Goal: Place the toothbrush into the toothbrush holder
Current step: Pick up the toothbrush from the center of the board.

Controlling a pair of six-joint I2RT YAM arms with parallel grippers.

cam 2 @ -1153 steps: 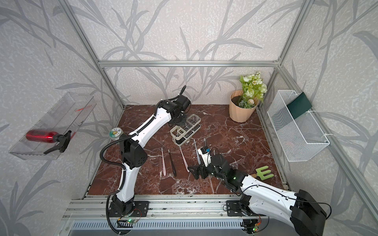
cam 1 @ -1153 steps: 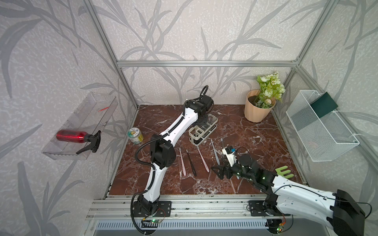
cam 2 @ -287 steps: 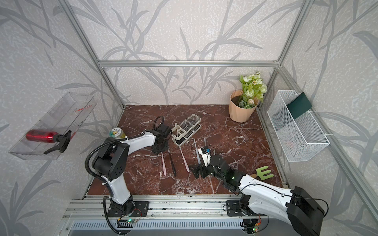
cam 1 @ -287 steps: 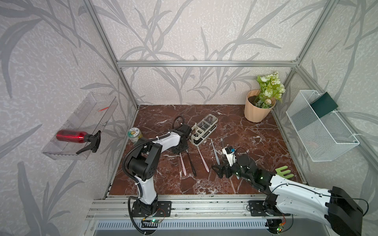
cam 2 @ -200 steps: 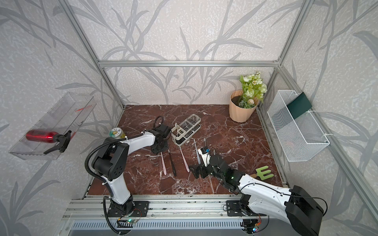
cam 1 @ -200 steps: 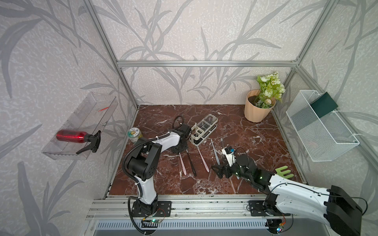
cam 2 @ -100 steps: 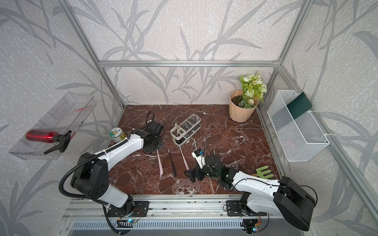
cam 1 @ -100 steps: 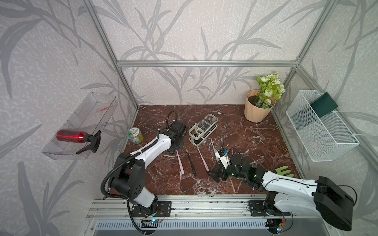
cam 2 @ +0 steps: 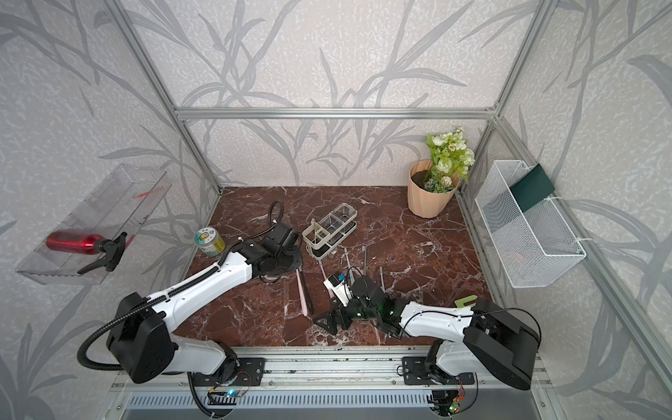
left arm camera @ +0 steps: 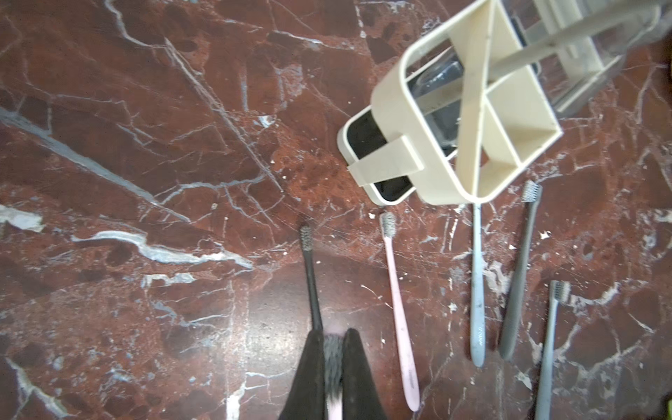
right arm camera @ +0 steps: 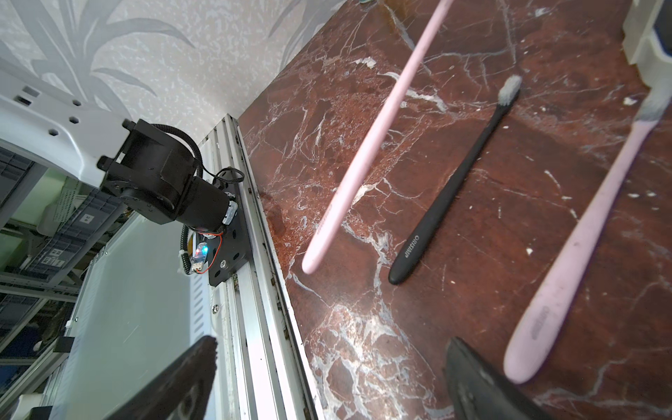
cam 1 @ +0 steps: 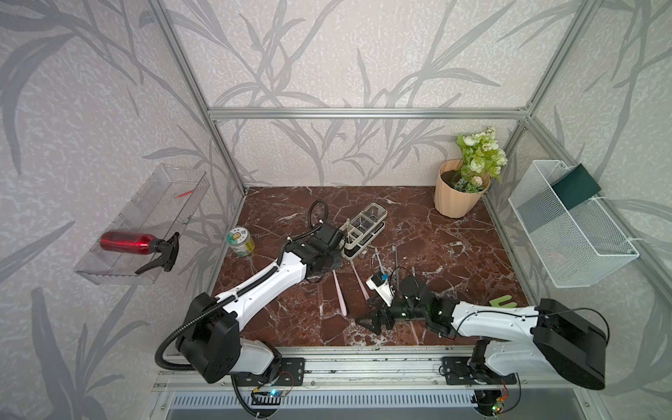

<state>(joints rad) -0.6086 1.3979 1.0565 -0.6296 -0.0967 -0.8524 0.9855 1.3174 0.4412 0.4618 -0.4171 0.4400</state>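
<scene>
The toothbrush holder (cam 1: 363, 229) (cam 2: 329, 225) (left arm camera: 472, 109), a white frame with clear compartments, stands mid-table with a grey handle (left arm camera: 563, 40) leaning in it. My left gripper (left arm camera: 332, 332) (cam 1: 332, 267) is shut on the bristle head of a pink toothbrush (cam 1: 339, 292) (cam 2: 303, 291) (right arm camera: 363, 152). Its handle hangs clear of the marble, just in front of the holder. My right gripper (cam 1: 371, 322) (cam 2: 327, 322) (right arm camera: 331, 343) stands open and empty near the front edge. Several more toothbrushes lie flat: a black one (left arm camera: 312, 283) (right arm camera: 447, 189), a pink one (left arm camera: 398, 309) (right arm camera: 582, 236), a blue-grey one (left arm camera: 477, 283) and two grey ones.
A small can (cam 1: 240, 242) sits at the left wall. A flower pot (cam 1: 458, 196) stands at the back right and a white mesh basket (cam 1: 567, 225) hangs on the right wall. A green piece (cam 1: 503, 302) lies beside the right arm. A clear shelf holds a red spray bottle (cam 1: 127, 242).
My left arm has come from over the holder down to the row of toothbrushes. It now holds the pink toothbrush, shifted a little to the right. My right gripper has slid left, nearer the front edge.
</scene>
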